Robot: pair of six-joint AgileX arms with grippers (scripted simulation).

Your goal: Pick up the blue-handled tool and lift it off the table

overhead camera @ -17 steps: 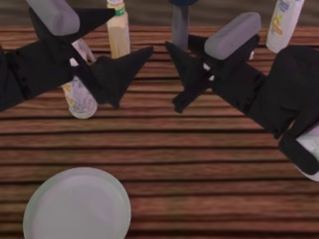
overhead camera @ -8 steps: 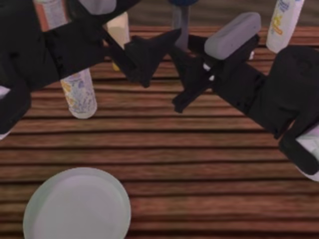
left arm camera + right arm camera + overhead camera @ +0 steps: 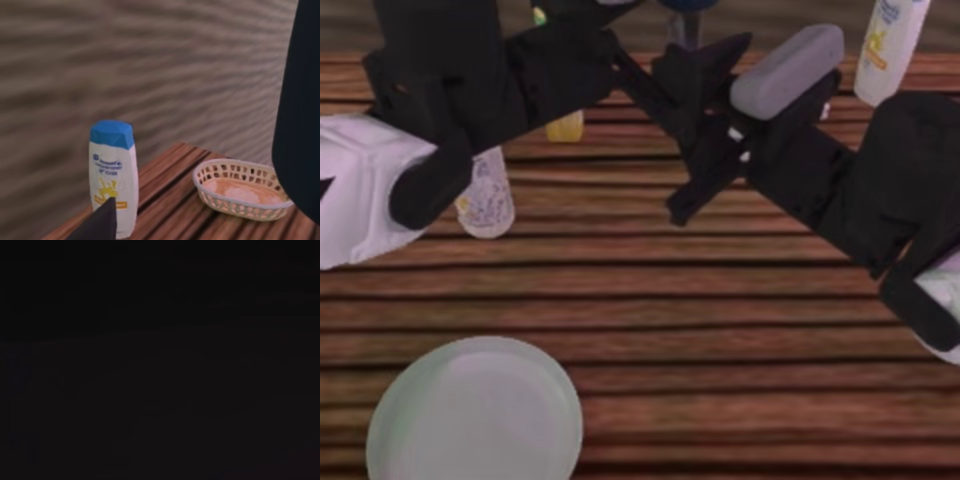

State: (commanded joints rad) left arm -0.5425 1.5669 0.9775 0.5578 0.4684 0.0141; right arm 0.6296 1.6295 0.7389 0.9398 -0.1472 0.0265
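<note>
Left claw [image 3: 660, 75] reaching across at blue-handled tool [image 3: 682, 22]; right arm parked

right wrist view dark; top and left wrist views evenly lit, soft blur, no glare

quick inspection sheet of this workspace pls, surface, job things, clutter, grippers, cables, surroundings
surface: brown wooden plank table.
job's things: blue-handled tool with grey shaft at the far edge, mostly hidden.
clutter: pale round plate; white blue-capped bottle; woven oval basket; yellow bottle; patterned bottle.
grippers: left gripper reaches at the tool; right gripper just below it; right wrist view is dark.
cables: nothing seen.
surroundings: blurred striped wall.
</note>
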